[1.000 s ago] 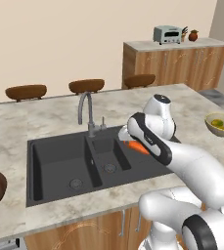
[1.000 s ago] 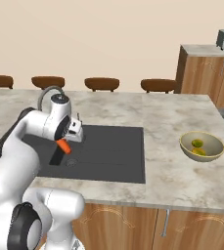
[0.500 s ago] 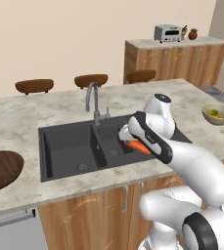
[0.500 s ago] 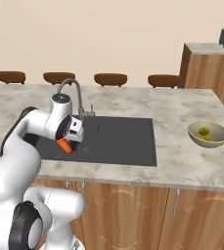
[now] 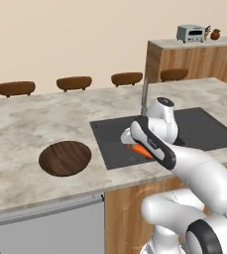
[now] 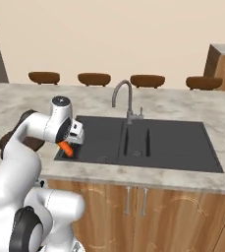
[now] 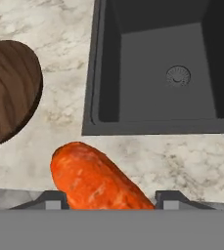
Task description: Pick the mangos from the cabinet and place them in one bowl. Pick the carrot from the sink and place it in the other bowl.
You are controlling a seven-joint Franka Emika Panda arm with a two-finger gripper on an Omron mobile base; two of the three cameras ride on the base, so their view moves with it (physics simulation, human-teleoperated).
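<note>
the tool (image 5: 135, 147) is clamped on the carrot (image 5: 139, 150), held in the air over the near left edge of the sink (image 5: 115, 145). the dark wooden bowl (image 5: 65, 157) sits on the worktop (image 5: 21, 129) left of the sink.

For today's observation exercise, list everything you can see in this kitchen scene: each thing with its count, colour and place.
carrot: one, orange, held between the jaws above the counter edge by the sink.
sink: one, dark grey, set in the counter.
tap: one, silver, behind the sink.
wooden bowl: one, dark brown, on the counter left of the sink.
counter: one, pale marbled stone.
stools: four, brown, along the far side of the counter.
toaster: one, silver, on the far wooden cupboard.
gripper: one, white, jaws closed on the carrot.
</note>
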